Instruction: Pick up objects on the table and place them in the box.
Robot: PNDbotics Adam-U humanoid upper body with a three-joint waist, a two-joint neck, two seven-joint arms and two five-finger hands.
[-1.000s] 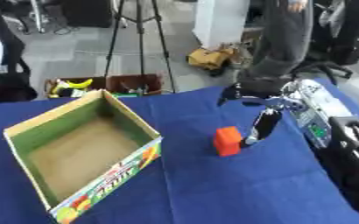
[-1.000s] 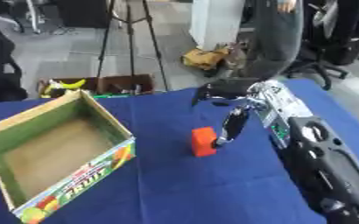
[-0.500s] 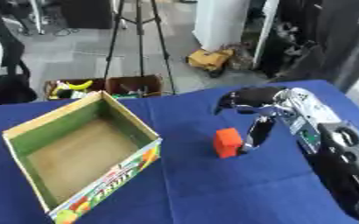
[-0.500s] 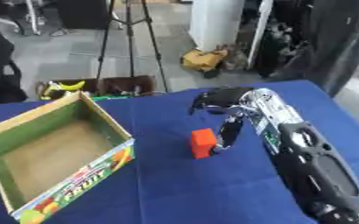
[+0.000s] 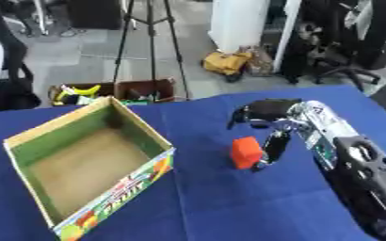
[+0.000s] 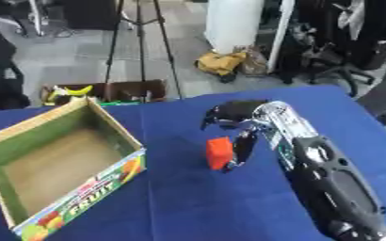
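Right hand [image 5: 270, 123] is over the middle of the bench [image 5: 213, 207], reaching in from the right edge. Fingers [image 5: 272, 147] spread wide, one hanging down just beside the right face of the orange block [image 5: 245, 152], others arched above it toward the far edge. Can't tell if that finger touches the block; nothing is gripped yet. Block sits on the blue cloth mid-bench, apart from the box [image 5: 89, 162], which stands open and empty by the left edge. Left hand doesn't show.

Risks as I judge them: only one finger is down on the right side, so if I close now the block may slide left or tip instead of being pinched. I need a finger on the opposite face first. Blue cloth could bunch under a pushed block.
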